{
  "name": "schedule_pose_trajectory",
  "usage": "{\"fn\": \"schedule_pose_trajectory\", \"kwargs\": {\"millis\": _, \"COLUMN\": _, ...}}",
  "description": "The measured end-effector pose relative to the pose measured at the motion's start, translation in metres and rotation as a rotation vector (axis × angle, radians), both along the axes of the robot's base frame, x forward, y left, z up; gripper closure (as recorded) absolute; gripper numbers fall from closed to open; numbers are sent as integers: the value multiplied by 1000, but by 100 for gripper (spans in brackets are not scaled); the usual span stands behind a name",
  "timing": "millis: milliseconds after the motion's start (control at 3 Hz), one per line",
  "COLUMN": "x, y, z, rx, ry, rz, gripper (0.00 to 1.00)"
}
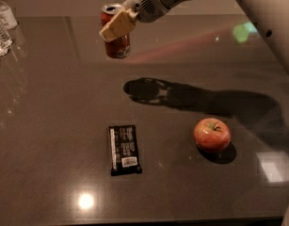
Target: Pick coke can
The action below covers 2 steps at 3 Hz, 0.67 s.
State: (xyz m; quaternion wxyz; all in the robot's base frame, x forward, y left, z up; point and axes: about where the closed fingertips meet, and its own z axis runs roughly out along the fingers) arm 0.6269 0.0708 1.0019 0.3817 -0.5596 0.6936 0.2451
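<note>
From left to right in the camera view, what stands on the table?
Water bottles, black snack bar, apple. The gripper, upper centre-left, holds the coke can in the air above the table.

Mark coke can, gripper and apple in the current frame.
coke can [118,47]: camera view, lower red body, clear of the gripper.
gripper [116,26]: camera view, upper left, shut on the coke can and holding it in the air; point is at its tan front finger.
apple [212,134]: camera view, middle of its red skin.

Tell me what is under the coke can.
The pincer holds the coke can in the air; under it is only bare table, with its shadow cast there. The can's underside cannot be seen.
</note>
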Motion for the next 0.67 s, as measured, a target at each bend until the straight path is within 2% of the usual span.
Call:
{"fn": "schedule_pose_trajectory", "kwargs": {"millis": 333, "x": -10, "y": -13, "z": 13, "rx": -18, "ry": -14, "rz": 38, "gripper": 100}}
{"fn": "schedule_pose_trajectory", "kwargs": {"millis": 667, "x": -12, "y": -13, "z": 13, "rx": -21, "ry": -13, "rz": 45, "gripper": 100}}
